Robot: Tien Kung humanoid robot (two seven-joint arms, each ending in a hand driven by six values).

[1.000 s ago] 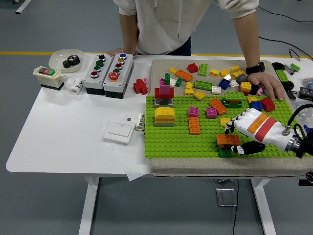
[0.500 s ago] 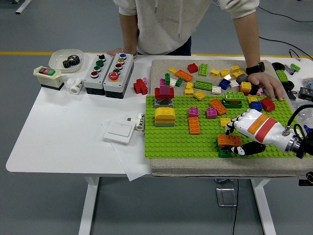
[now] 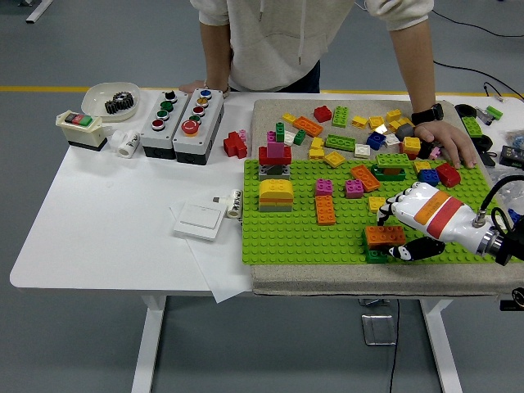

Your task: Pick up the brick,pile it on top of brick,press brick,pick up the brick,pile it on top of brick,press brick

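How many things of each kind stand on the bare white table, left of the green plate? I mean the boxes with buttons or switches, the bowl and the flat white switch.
Grey button boxes: 2
Small box with red and green switch: 1
Bowl: 1
Flat white switch: 1
Total: 5

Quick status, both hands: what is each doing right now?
Left hand: not in view.
Right hand: closed on the orange brick, holding it on the green brick at the baseplate's near edge.
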